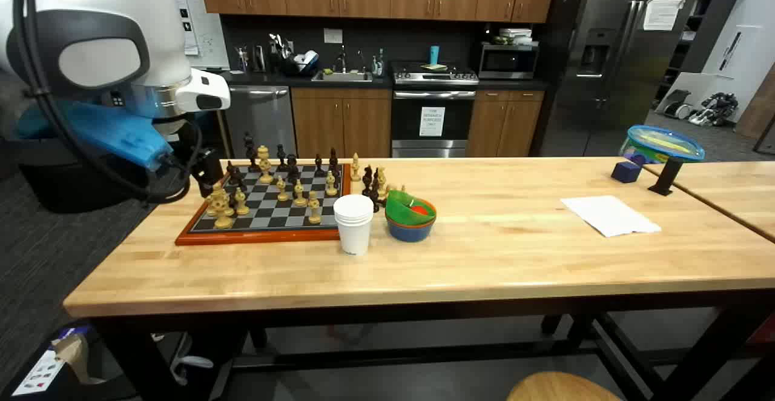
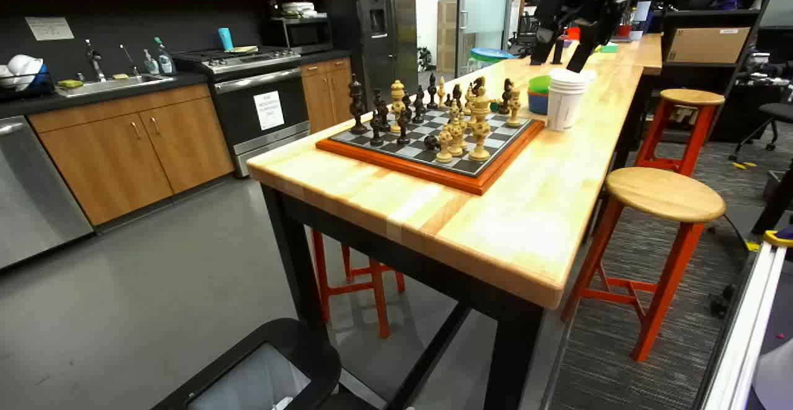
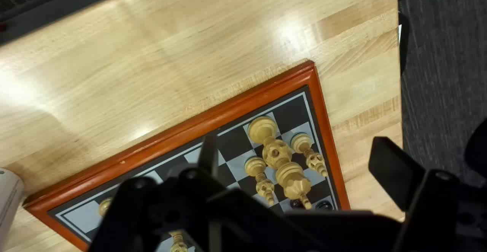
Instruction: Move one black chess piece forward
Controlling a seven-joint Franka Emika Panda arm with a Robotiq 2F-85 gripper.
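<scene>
A chessboard with a reddish-brown rim [image 1: 260, 237] lies on the wooden table, also in the other views [image 2: 403, 165] [image 3: 171, 142]. Black chess pieces stand mostly along its far part, such as a tall one [image 2: 356, 106] and shorter ones [image 2: 376, 128] [image 1: 319, 166]. One black piece [image 2: 432, 142] appears to lie on its side near pale pieces. Pale pieces [image 3: 262, 130] stand near a board corner under the jaws. Two black pieces [image 3: 324, 205] [image 3: 296, 203] show partly, otherwise hidden by the gripper. My gripper [image 3: 296, 153] is open and empty above the board; it also shows in both exterior views [image 1: 209, 174] [image 2: 560, 60].
A stack of white paper cups [image 1: 354, 225] and bowls [image 1: 410, 231] stand close beside the board. Several pieces [image 1: 370, 186] stand off the board. A white paper [image 1: 610, 215], a dark blue cube [image 1: 626, 171] and a black stand [image 1: 668, 177] are farther along the table.
</scene>
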